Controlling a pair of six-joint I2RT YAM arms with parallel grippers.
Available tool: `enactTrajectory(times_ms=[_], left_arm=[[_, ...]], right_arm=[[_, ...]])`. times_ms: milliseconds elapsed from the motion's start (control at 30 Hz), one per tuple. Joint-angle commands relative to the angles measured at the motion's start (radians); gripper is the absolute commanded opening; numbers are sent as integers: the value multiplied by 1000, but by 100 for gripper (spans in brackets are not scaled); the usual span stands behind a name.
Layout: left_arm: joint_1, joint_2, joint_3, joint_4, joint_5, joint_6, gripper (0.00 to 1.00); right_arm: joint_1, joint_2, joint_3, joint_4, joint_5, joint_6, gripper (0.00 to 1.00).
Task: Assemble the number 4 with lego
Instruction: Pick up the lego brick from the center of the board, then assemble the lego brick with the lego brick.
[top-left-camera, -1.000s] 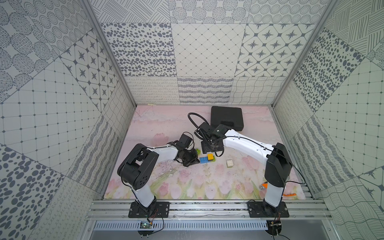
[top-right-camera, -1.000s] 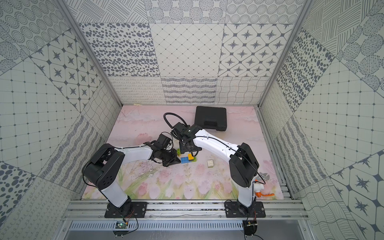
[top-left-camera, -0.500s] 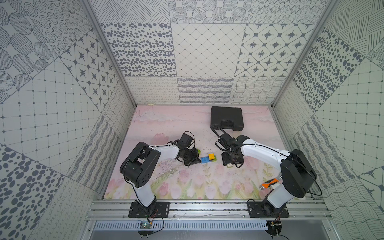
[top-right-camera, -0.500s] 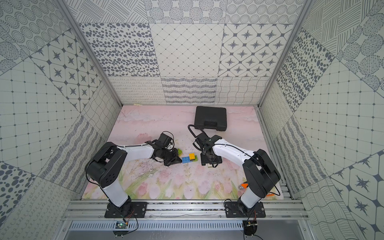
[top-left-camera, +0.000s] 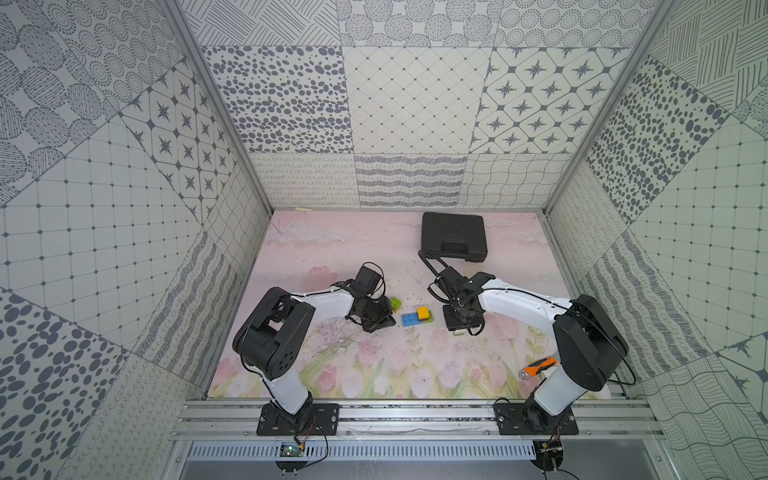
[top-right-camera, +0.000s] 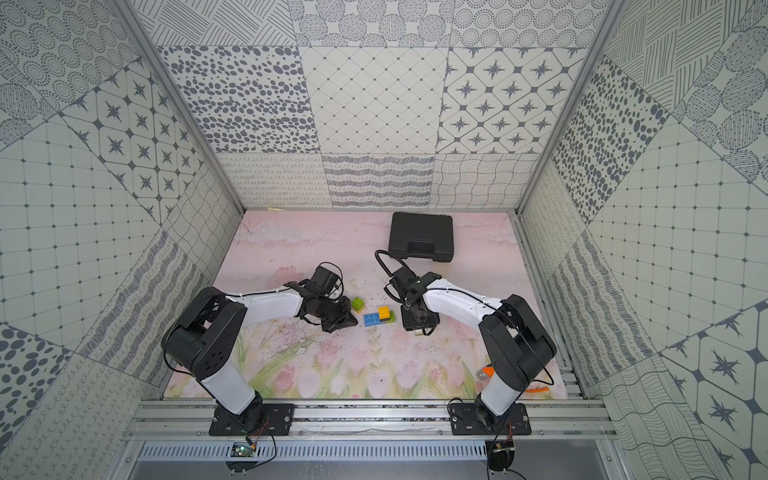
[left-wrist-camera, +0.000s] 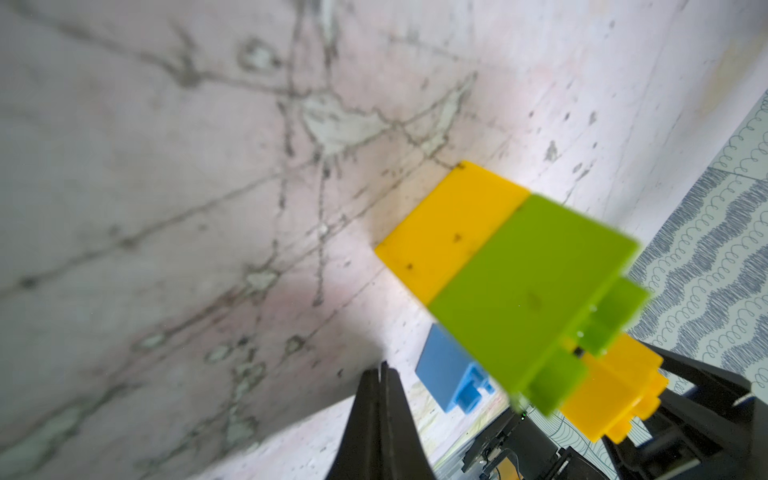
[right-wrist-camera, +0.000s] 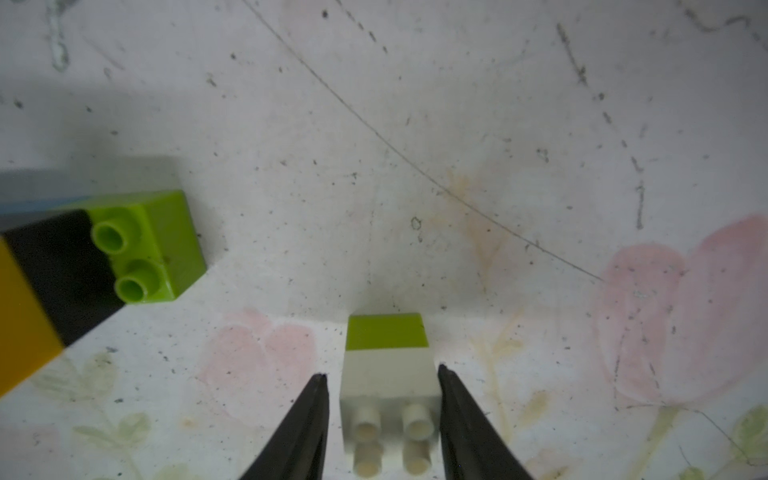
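We see the left gripper (left-wrist-camera: 380, 376), its black fingers pressed together on nothing, beside a lime-green-and-yellow stack of studded plastic bricks (top-left-camera: 395, 304). The right gripper (right-wrist-camera: 380, 371) straddles a white square plastic brick (right-wrist-camera: 388, 384) joined to a green one (gripped or not, we cannot tell). A blue, yellow, green and black brick cluster (top-left-camera: 417, 318) lies between both grippers on the flower-printed pink mat (top-left-camera: 374, 370).

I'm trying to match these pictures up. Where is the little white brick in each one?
Both top views: the white brick is right of centre, mostly hidden under the right gripper; only a pale edge shows.
Left wrist: not in it.
Right wrist: bottom centre, between the black fingers, with a green brick joined to it.
Shared landmark: the joined bricks, blue, yellow and green.
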Motion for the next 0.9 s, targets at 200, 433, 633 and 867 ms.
enactTrajectory(times_ms=[200,433,633,867], left_arm=[[10,15,-25,-154,-138,25,1],[12,2,-50,-120,-135,9,0],[26,-4,-76,-100,-145,-14,0],[75,-53,-155,-53,-145,-45,0]], right_arm=[[-4,-67,38,-110,91,0,30],[111,-153,247,-285,123,74,28],[264,26,513,-287,101,145,26],[331,259,689,-282,77,146,24]])
